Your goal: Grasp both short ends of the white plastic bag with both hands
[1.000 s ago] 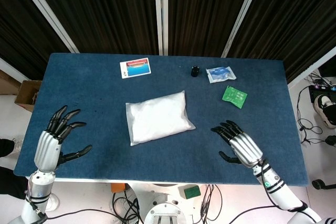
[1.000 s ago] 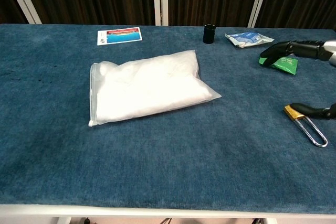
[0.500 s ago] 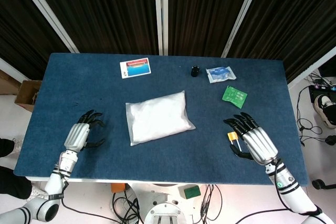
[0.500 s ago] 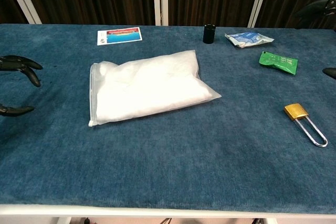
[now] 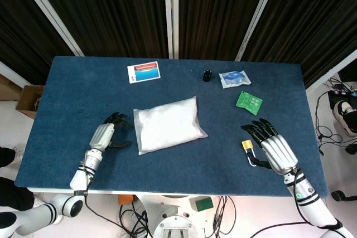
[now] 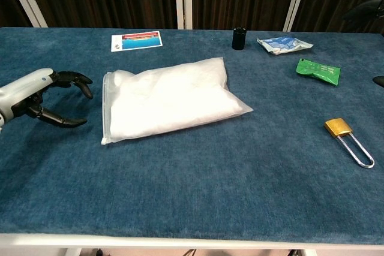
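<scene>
The white plastic bag (image 5: 168, 124) (image 6: 171, 99) lies flat in the middle of the blue table, its short ends facing left and right. My left hand (image 5: 106, 136) (image 6: 37, 96) hovers just left of the bag's left end, fingers spread and curved toward it, not touching. My right hand (image 5: 273, 149) is raised well to the right of the bag, fingers apart, holding nothing. In the chest view only the tips of the right hand's fingers (image 6: 371, 8) show at the right edge.
A brass padlock (image 5: 249, 149) (image 6: 348, 139) lies under the right hand. At the back are a card (image 5: 144, 72) (image 6: 137, 41), a black cap (image 5: 207, 75) (image 6: 239, 38), a blue-and-white packet (image 5: 234, 78) (image 6: 284, 44) and a green packet (image 5: 249, 102) (image 6: 318, 71).
My left hand has moved right across the table to close beside the bag's left end. The right hand has shifted slightly back and right, uncovering the padlock.
</scene>
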Controlling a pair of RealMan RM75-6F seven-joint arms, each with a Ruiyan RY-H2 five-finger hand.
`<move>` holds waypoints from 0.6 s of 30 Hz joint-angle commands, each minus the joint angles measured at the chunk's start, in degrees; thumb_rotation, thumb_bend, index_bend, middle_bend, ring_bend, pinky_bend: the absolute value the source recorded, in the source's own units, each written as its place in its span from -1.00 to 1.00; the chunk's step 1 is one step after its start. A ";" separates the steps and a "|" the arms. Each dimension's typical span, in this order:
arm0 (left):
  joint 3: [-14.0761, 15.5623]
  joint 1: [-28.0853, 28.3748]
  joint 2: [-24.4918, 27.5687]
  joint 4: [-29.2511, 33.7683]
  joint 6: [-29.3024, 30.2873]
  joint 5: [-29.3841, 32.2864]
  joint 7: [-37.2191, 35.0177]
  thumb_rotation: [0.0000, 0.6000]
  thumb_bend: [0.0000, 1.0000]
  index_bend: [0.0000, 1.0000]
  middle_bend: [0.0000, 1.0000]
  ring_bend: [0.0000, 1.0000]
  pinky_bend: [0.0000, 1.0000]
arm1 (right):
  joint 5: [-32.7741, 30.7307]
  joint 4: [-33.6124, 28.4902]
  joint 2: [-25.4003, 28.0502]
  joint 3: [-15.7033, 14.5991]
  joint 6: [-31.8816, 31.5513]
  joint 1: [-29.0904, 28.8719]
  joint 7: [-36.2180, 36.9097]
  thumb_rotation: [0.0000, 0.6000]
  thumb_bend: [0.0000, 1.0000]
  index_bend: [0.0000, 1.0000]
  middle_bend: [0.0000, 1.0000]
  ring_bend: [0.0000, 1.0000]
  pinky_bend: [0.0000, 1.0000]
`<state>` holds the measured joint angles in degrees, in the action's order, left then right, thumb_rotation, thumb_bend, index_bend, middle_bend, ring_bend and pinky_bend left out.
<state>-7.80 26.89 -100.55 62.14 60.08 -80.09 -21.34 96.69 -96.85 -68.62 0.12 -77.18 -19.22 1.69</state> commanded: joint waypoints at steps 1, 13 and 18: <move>-0.70 0.91 -0.90 0.01 -1.08 0.92 -0.61 1.00 -0.59 -0.19 -0.71 -0.96 -0.79 | -0.01 0.31 0.00 0.01 -0.35 0.21 0.49 1.00 -0.34 -0.65 -0.55 -0.82 -0.76; -0.44 3.26 -3.07 -0.28 -2.15 -0.07 -3.29 1.00 -0.62 -0.20 -0.77 -0.99 -0.81 | -0.36 1.66 -0.59 0.01 -0.84 0.75 1.88 1.00 -0.34 -0.65 -0.55 -0.82 -0.76; -0.50 4.18 -3.85 -0.47 -2.90 -0.07 -4.87 1.00 -0.62 -0.21 -0.78 -1.00 -0.81 | -0.43 1.60 -0.74 0.02 -0.72 0.79 1.65 1.00 -0.34 -0.65 -0.55 -0.82 -0.76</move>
<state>-8.26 30.91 -104.23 61.79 57.34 -80.21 -26.05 96.30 -95.24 -69.34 0.15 -77.93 -18.44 3.37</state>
